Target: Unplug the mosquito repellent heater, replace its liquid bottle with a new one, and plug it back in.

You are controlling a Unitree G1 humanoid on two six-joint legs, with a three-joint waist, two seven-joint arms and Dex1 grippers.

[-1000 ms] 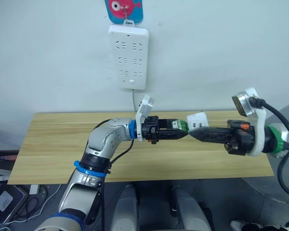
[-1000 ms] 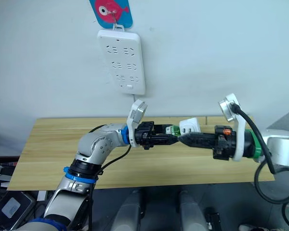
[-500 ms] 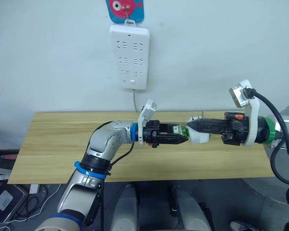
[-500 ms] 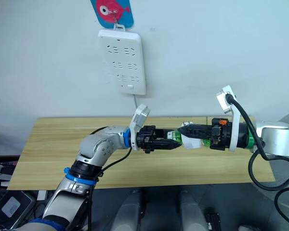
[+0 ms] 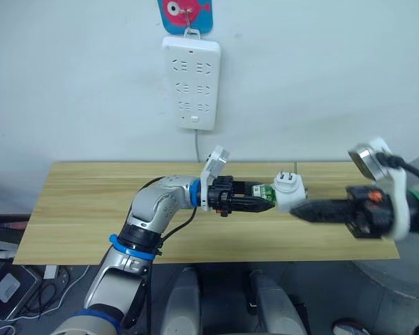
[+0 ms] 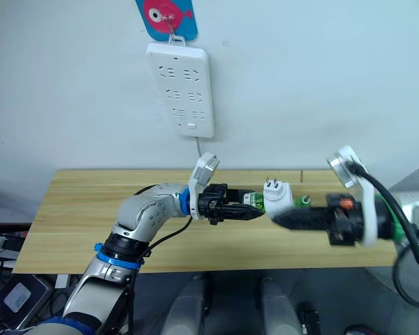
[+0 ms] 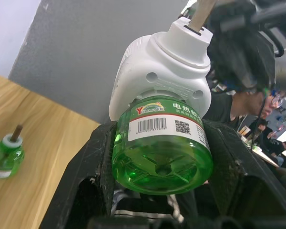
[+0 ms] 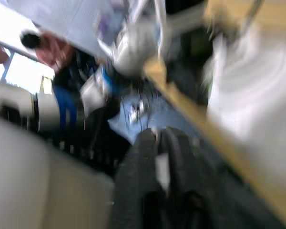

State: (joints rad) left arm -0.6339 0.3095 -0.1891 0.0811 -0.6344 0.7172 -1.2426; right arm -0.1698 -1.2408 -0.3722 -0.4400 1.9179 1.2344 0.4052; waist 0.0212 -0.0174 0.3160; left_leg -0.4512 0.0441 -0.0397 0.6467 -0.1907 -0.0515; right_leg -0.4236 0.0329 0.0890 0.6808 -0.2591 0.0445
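My left gripper (image 5: 265, 201) is shut on a green liquid bottle (image 7: 162, 152), held level above the table. The white mosquito repellent heater (image 5: 290, 190) sits on that bottle's neck, its two metal prongs pointing up. My right gripper (image 5: 299, 210) lies just to the right of the heater, fingers together and pointing left; I see nothing held between them. Another green bottle (image 7: 5, 155) with a brown wick stands on the table behind, also seen as the small green bottle (image 6: 304, 201).
A white power strip (image 5: 190, 82) hangs on the wall above the wooden table (image 5: 77, 209), under a blue fish card (image 5: 186, 14), with its cord running down behind the table. A person (image 7: 271, 102) sits in the background of the left wrist view.
My right gripper has come off the heater, moving to the right while its wrist rolled. The heater stays on the bottle in my left gripper, prongs now upward.
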